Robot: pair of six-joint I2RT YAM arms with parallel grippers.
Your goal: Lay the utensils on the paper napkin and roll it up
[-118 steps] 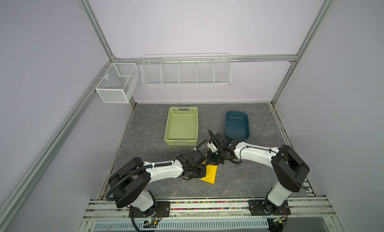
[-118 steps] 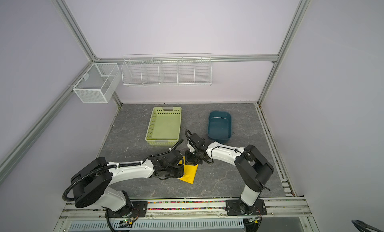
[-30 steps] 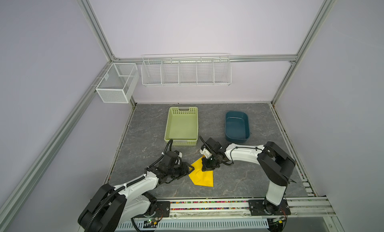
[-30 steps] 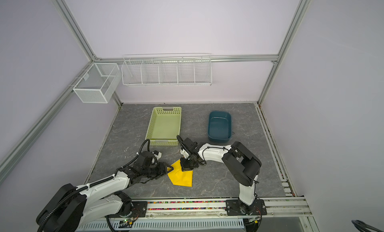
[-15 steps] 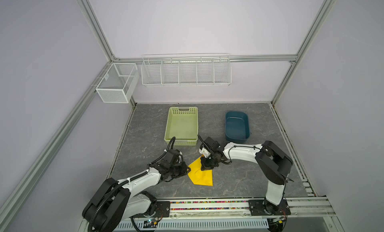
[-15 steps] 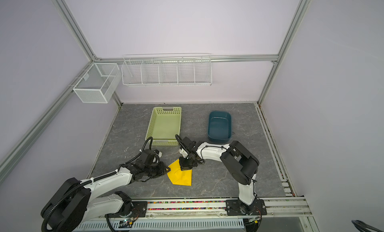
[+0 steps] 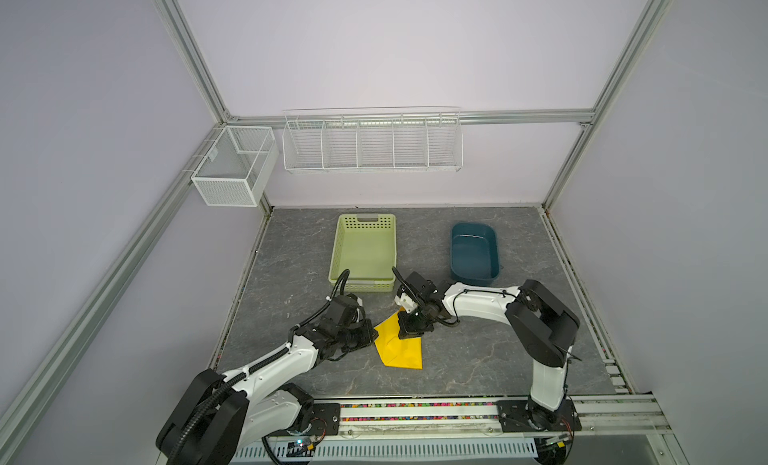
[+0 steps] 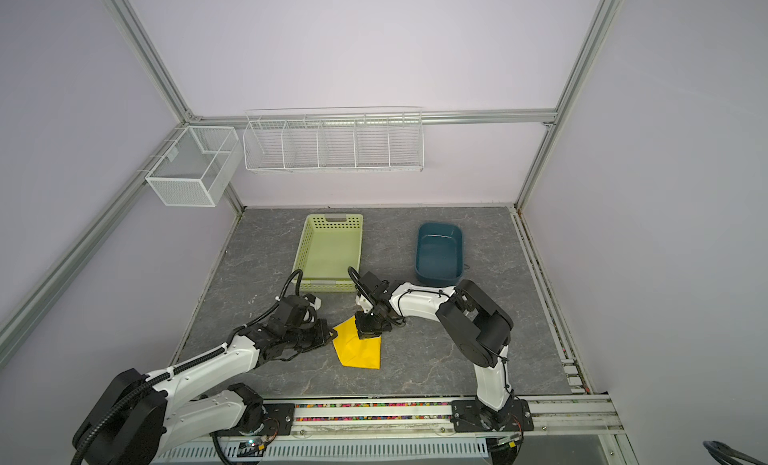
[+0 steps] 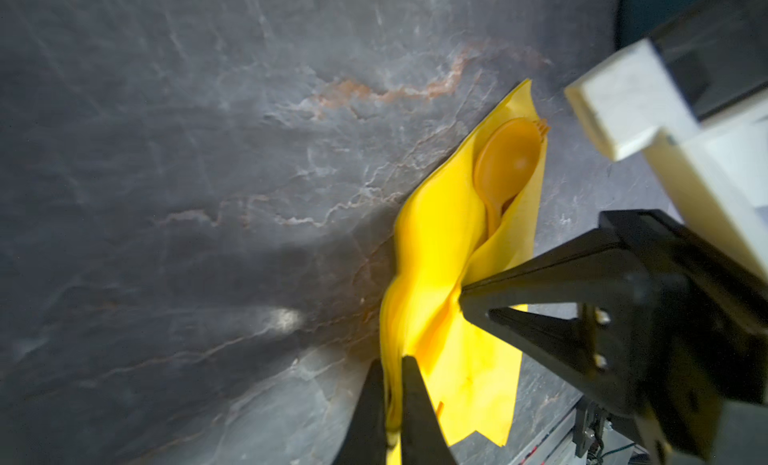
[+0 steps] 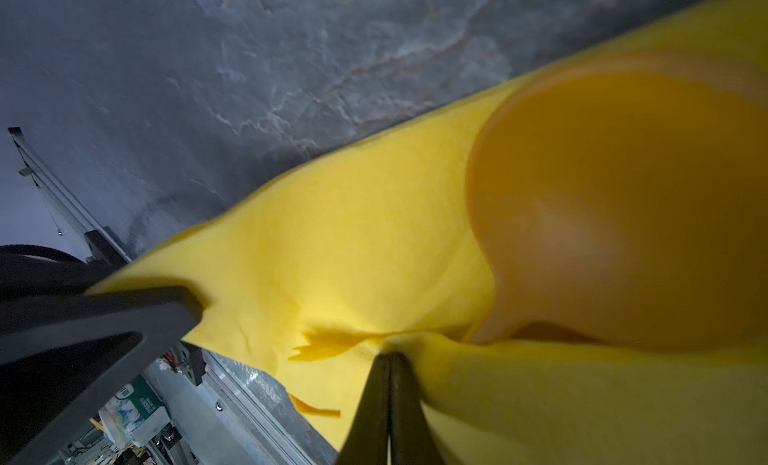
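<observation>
Your thin bright-yellow paper napkin [image 7: 400,350] lies on the grey marbled worktop [image 7: 478,359], just in front of the pale green perforated plastic basket [image 7: 365,222], folded over the cutlery. On the basket's near-left side, your left tool [image 9: 388,394] is pinched tight on the napkin's edge. Off its near-right corner, your right tool [image 10: 388,361] is clamped on a napkin fold, paper btwn its tips. The orange plastic spoon [image 9: 505,163] sits bowl-out in the fold w/ fork tines [image 9: 541,126] peeking past it. Knife: can't tell.

Bright overviews, dim blurry wrist close-ups
</observation>
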